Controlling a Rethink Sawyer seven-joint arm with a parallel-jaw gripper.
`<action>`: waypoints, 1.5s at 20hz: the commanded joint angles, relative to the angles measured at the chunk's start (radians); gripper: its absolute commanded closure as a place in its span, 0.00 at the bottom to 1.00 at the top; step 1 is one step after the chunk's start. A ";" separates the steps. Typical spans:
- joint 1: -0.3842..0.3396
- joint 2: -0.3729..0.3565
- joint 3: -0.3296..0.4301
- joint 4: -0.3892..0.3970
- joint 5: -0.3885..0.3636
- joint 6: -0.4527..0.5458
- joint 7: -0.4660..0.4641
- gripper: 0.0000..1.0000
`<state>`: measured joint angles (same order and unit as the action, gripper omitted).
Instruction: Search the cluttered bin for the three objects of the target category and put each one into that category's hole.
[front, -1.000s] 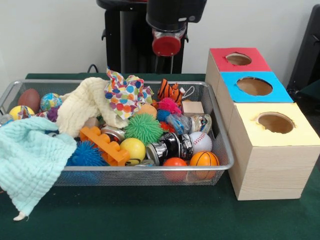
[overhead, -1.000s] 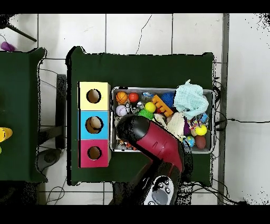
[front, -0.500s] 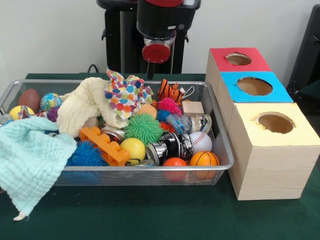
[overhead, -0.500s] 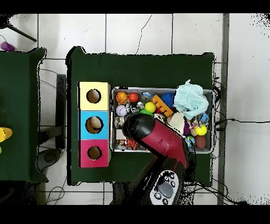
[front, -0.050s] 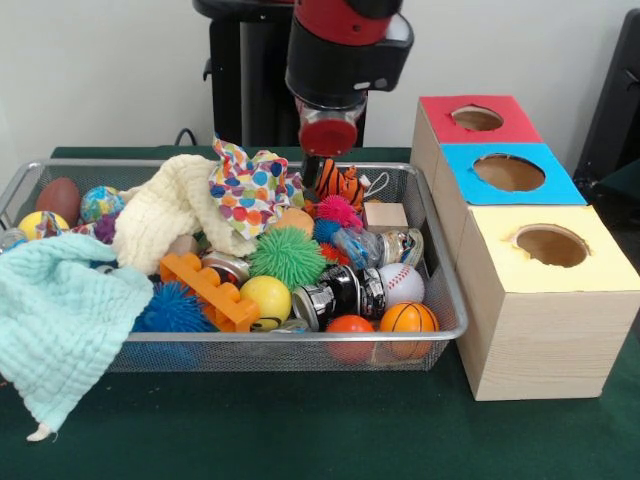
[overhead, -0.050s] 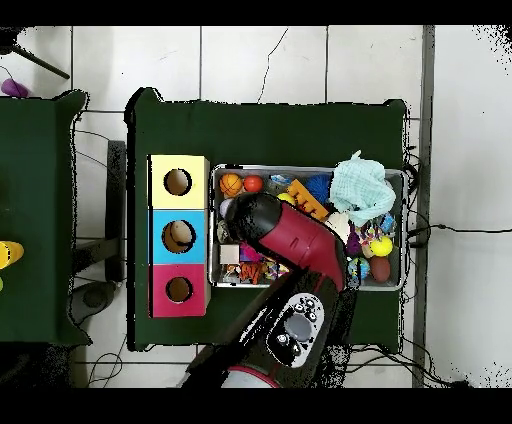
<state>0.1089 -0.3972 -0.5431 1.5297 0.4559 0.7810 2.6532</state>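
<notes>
A wire mesh bin (front, -0.050s: 440, 290) holds a heap of toys: a baseball (front, -0.050s: 401, 283), a mini basketball (front, -0.050s: 408, 320), an orange ball (front, -0.050s: 350, 326), a yellow ball (front, -0.050s: 265, 297), a green spiky ball (front, -0.050s: 287, 255), an orange brick (front, -0.050s: 208, 290), metal cans (front, -0.050s: 340, 292), a wooden cube (front, -0.050s: 385, 215) and a striped tiger toy (front, -0.050s: 340, 182). To its right stand three boxes with round holes, red (front, -0.050s: 478, 118), blue (front, -0.050s: 509, 172) and yellow (front, -0.050s: 551, 245). My gripper (front, -0.050s: 327, 135) hangs high over the bin, in front of the tiger toy. The arm (overhead, -0.050s: 290, 245) covers the bin's middle in the overhead view.
A pale blue cloth (front, -0.050s: 60, 320) drapes over the bin's left front rim. A cream cloth (front, -0.050s: 170, 210) and a polka-dot cloth (front, -0.050s: 250, 185) lie on the pile. A brown egg-shaped ball (front, -0.050s: 58, 198) sits at the back left. In the overhead view something round lies in the blue hole (overhead, -0.050s: 178, 236).
The arm's end has come down and further forward over the bin. The objects in the bin have not moved.
</notes>
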 joint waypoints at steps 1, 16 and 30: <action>0.008 0.091 0.052 -0.169 0.015 0.139 0.261 1.00; -0.008 0.167 0.073 -0.301 0.022 0.183 0.230 1.00; -0.030 0.246 0.105 -0.375 0.045 0.148 0.214 1.00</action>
<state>0.1159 -0.2255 -0.5448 1.2080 0.4606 0.8835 2.6532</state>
